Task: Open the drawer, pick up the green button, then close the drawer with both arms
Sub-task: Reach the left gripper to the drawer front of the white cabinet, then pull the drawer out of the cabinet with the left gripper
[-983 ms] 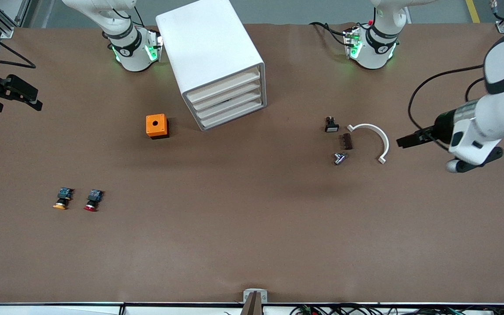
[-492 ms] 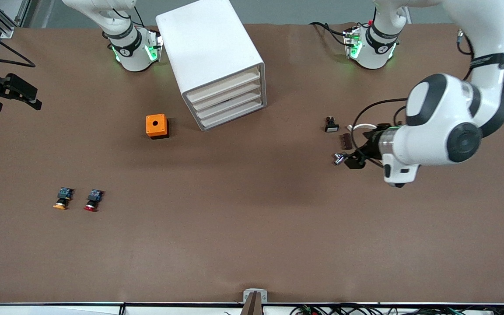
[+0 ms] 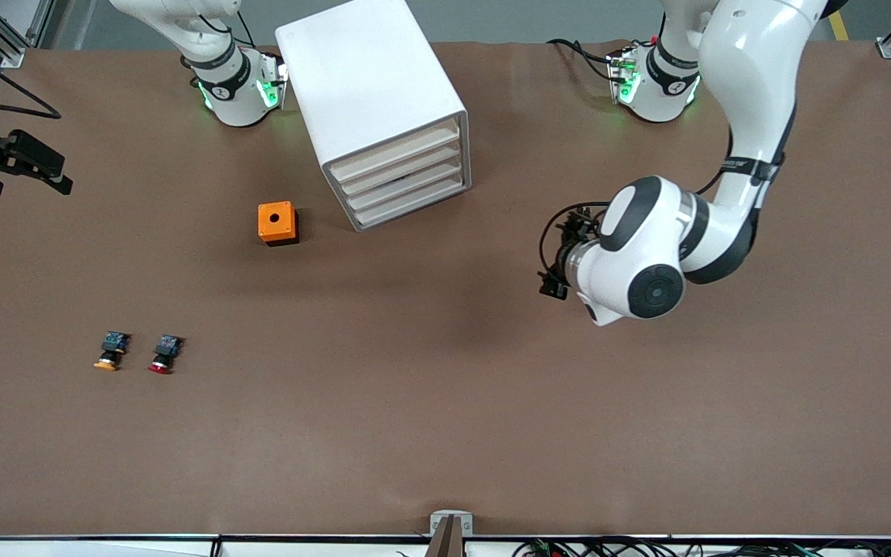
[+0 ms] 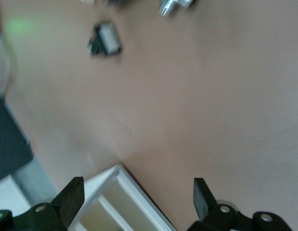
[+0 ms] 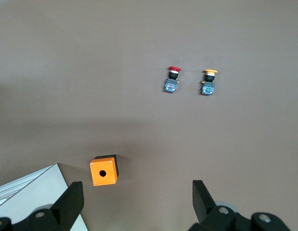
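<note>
Now left end effector (image 4: 134, 202) open over table; right end effector (image 5: 134, 202) open, waiting.

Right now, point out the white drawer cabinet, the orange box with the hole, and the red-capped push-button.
white boxy drawer cabinet (image 3: 360, 77), front view, on its top face
orange square box (image 3: 276, 220), front view, beside its hole
red-capped push-button (image 5: 173, 70), right wrist view, on its cap

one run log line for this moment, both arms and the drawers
left gripper: open, over bare table near cabinet | right gripper: open, waiting at right arm's end | drawers: all shut | green button: not visible
</note>
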`<state>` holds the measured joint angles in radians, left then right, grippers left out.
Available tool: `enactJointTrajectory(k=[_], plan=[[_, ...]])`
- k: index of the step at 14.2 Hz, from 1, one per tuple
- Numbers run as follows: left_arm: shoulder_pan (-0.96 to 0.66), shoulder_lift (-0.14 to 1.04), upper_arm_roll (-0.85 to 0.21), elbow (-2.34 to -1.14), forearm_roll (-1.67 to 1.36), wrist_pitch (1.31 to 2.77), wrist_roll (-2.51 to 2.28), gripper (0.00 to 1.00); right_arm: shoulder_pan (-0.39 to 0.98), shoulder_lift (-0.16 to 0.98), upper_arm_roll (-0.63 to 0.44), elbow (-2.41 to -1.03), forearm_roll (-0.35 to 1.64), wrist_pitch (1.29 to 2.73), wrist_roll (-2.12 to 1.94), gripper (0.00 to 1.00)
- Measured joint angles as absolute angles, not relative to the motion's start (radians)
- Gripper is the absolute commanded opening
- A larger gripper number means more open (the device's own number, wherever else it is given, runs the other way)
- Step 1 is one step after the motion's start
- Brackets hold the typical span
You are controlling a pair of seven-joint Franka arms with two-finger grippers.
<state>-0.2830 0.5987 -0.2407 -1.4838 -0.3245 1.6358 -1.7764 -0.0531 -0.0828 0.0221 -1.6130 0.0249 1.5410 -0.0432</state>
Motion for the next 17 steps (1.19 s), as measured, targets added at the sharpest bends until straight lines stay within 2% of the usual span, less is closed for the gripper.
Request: enactJointTrajectory(k=[4,5,6,8,10,13,14,17], plan=[[-0.36,0.688,-0.241,-1.485,-0.434,1.636,-1.946,0.99,-0.053,-0.083,0.022,-1.614,0.025,1.541,-0.043,1.0],[-0.375,0.707,-0.241,-1.485,-0.456,1.636,-1.984,0.89,-0.053,-0.083,0.022,-1.614,0.025,1.541,-0.043,1.0],[-0.388,0.723,-0.241,-1.484,-0.474,1.636,-2.014,0.86,-0.053,-0.083,0.022,-1.614,0.025,1.541,-0.043,1.0],[-0.408,0.749,-0.241,-1.485,-0.541,1.636,-2.064,0.84,-0.053,-0.083,0.022,-1.614,0.025,1.542,-0.043,1.0],[-0.419,0.779,-0.24,-1.485,-0.608,1.636,-2.129,0.75,-0.053,-0.083,0.022,-1.614,0.025,1.542,-0.043,1.0],[-0.454,0.817,-0.242,-1.485,-0.662,1.636,-2.225,0.68,-0.053,-0.083,0.022,-1.615,0.025,1.542,-0.043,1.0],[-0.477,0.824,-0.242,-1.485,-0.684,1.641,-2.24,0.62,-0.053,-0.083,0.022,-1.615,0.025,1.542,-0.043,1.0],[-0.519,0.848,-0.24,-1.485,-0.779,1.67,-2.258,0.58,-0.053,-0.083,0.022,-1.615,0.025,1.542,-0.043,1.0]])
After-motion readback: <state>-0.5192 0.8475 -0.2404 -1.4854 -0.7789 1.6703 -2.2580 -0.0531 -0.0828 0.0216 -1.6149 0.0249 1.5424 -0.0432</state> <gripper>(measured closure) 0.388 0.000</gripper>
